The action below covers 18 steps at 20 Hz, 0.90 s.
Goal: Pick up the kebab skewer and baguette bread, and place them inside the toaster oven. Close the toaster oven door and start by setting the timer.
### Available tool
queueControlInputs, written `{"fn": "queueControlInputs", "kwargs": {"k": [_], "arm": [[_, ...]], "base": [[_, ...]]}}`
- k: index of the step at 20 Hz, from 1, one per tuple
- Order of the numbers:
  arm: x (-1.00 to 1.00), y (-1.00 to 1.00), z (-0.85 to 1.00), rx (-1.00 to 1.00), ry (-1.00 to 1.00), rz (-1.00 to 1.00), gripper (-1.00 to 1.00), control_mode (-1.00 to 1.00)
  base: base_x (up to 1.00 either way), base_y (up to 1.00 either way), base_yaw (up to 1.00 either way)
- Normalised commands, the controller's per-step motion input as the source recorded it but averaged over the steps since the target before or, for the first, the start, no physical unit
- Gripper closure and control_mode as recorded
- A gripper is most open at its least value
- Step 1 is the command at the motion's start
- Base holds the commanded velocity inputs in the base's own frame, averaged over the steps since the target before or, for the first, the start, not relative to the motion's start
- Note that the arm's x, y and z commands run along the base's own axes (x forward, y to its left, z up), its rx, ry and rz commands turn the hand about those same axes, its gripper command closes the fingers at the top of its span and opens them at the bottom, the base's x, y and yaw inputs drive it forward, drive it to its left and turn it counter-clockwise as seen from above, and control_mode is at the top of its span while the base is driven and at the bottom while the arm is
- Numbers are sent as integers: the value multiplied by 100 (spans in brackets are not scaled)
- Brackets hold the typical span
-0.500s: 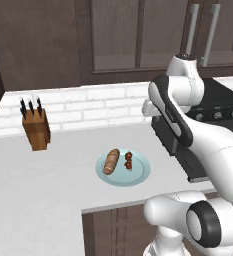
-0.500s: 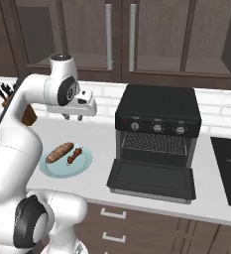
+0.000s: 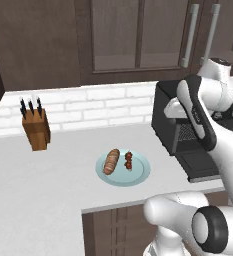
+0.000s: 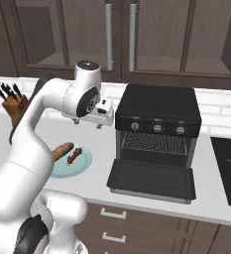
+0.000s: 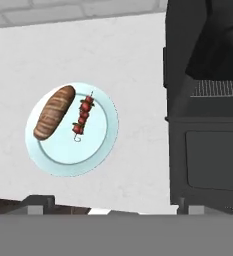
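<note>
The baguette bread [image 5: 54, 112] and the kebab skewer [image 5: 83, 115] lie side by side on a pale blue plate [image 5: 98, 145], bread [image 3: 111, 161] left of skewer [image 3: 129, 160]. To their right stands the black toaster oven [image 4: 159, 106]. Its door [image 4: 151, 179] hangs down flat, showing the wire rack [image 4: 156, 143] inside. My gripper [image 4: 99, 124] hovers above the counter between the plate [image 4: 82, 166] and the oven, well above the food. It is open with nothing in it, and its fingertips [image 5: 37, 201] sit wide apart at the bottom of the hand view.
A wooden knife block [image 3: 35, 129] stands at the back left against the white brick wall. Dark cabinets hang above. A black cooktop [image 4: 228, 168] lies right of the oven. White counter [image 3: 48, 190] stretches around the plate to the front edge.
My arm has swung a little to the right, toward the oven. The plate, bread, skewer and oven door have not moved.
</note>
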Motion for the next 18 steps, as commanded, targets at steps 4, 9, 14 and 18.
{"fn": "queueControlInputs", "kwargs": {"k": [4, 9, 14, 18], "arm": [[-22, -82, -27, 8, -6, 4, -100, -100], [-48, -67, -40, 5, -26, 14, -100, -100], [-18, -59, -53, 0, -29, 18, -100, -100], [6, -34, -56, 0, -30, 15, -100, -100]], "base": [[0, 0, 0], [0, 0, 0], [0, 0, 0], [0, 0, 0]]}}
